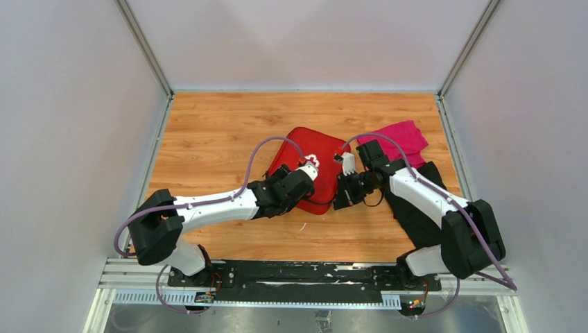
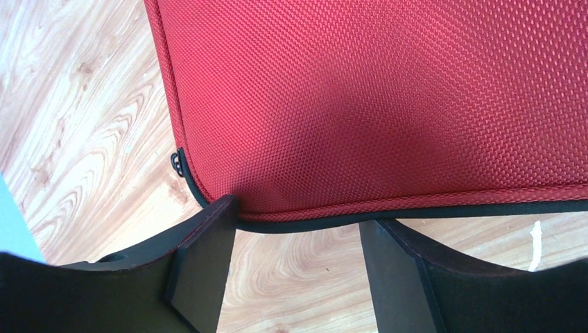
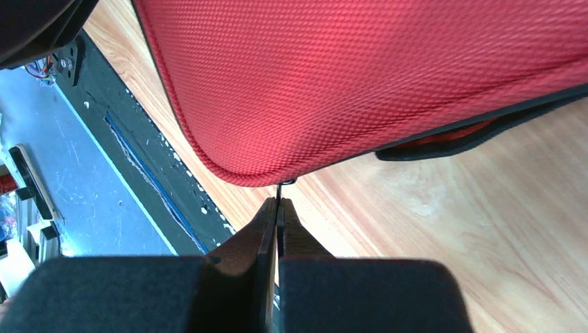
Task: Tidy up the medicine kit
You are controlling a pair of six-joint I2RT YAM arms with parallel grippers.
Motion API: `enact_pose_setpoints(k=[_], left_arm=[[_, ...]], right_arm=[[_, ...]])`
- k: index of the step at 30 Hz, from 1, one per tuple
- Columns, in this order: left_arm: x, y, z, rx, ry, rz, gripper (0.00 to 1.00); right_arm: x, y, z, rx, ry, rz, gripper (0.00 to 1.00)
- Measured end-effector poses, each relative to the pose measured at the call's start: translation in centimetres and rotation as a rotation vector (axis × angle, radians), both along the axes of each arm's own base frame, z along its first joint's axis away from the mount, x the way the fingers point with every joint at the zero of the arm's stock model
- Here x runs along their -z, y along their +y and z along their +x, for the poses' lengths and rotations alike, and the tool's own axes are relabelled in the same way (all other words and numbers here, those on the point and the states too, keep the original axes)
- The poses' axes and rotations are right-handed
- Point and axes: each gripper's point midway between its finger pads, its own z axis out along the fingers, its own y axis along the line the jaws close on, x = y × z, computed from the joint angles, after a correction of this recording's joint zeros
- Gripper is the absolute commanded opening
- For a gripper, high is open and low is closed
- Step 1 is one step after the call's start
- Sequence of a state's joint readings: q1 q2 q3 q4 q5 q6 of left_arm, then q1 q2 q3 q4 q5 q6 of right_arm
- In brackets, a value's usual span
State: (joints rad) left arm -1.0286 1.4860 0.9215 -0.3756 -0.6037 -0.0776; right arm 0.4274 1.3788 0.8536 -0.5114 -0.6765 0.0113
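The medicine kit (image 1: 299, 144), a red fabric zip case, lies mid-table; part of its white cross shows beside my left wrist. My left gripper (image 1: 310, 172) is open and empty. In the left wrist view its fingertips (image 2: 215, 215) straddle the kit's (image 2: 388, 97) black-piped edge, touching or nearly touching it. A small black zip pull (image 2: 177, 163) sits at that corner. My right gripper (image 1: 341, 198) is shut on a thin black zip pull (image 3: 280, 187) at the kit's (image 3: 360, 76) rounded corner; its fingers (image 3: 269, 222) are pressed together. The kit's seam gapes slightly to the right (image 3: 444, 142).
A magenta cloth (image 1: 402, 135) lies at the back right. A black cloth (image 1: 416, 208) lies under my right arm. A small white scrap (image 1: 303, 226) lies on the wood in front of the kit. The black base rail (image 1: 298, 274) runs along the near edge.
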Motion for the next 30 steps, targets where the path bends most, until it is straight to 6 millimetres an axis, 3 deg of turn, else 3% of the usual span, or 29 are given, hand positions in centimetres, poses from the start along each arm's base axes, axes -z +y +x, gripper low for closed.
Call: enact_pose_setpoints(k=[14,21,26,30], left_arm=[[0.1,0.1,0.2,0.007,0.006,0.002,0.67],[0.1,0.1,0.2,0.010,0.007,0.000,0.68],[0.1,0.0,0.2,0.007,0.007,-0.009,0.78],[-0.4,-0.5,0.1,0.001,0.015,-0.066,0.87]], right_arm=[[0.0,2.8,-2.5,0.002,-0.058,-0.008,0.00],[-0.3,5.6,-2.7,0.046,-0.052,0.050,0.00],[-0.2,6.8,-2.1,0.096,-0.059,0.063,0.00],[0.0,6.4,-1.7,0.162,-0.080,0.048,0.00]])
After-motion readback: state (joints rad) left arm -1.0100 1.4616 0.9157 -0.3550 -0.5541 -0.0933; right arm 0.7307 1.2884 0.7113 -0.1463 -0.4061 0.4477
